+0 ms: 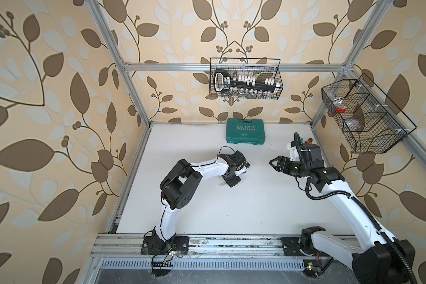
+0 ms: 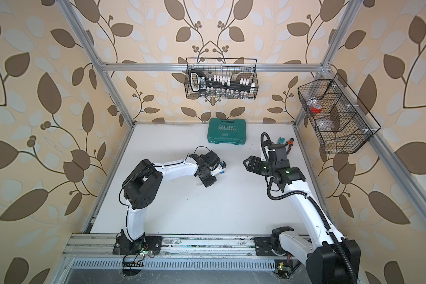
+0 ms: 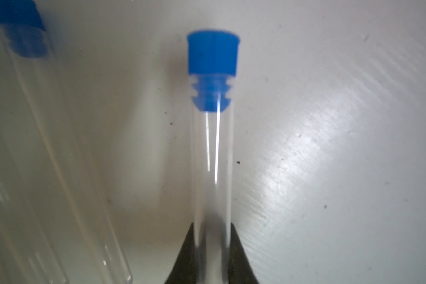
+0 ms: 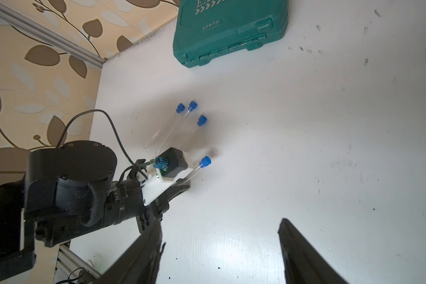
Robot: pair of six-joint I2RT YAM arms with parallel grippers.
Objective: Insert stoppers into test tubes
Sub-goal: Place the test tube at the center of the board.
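Over the table (image 3: 330,123), left fingers (image 3: 186,260) clamp a stoppered test tube (image 3: 210,159), right fingers (image 4: 303,258) apart: lower gently, then release.

The case (image 1: 246,130) lies at the back of the table (image 1: 231,209), under a hanging basket (image 1: 278,86). Three test tubes (image 4: 174,131) lie side by side on the table in front of the case. A fourth tube (image 3: 212,159) is beside them, in the left gripper (image 3: 212,228).

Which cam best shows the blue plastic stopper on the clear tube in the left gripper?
Left wrist view: the blue plastic stopper is large, its ribs seated inside the clear tube that the left gripper clamps. Right wrist view shows it small. Top views: too small to tell.
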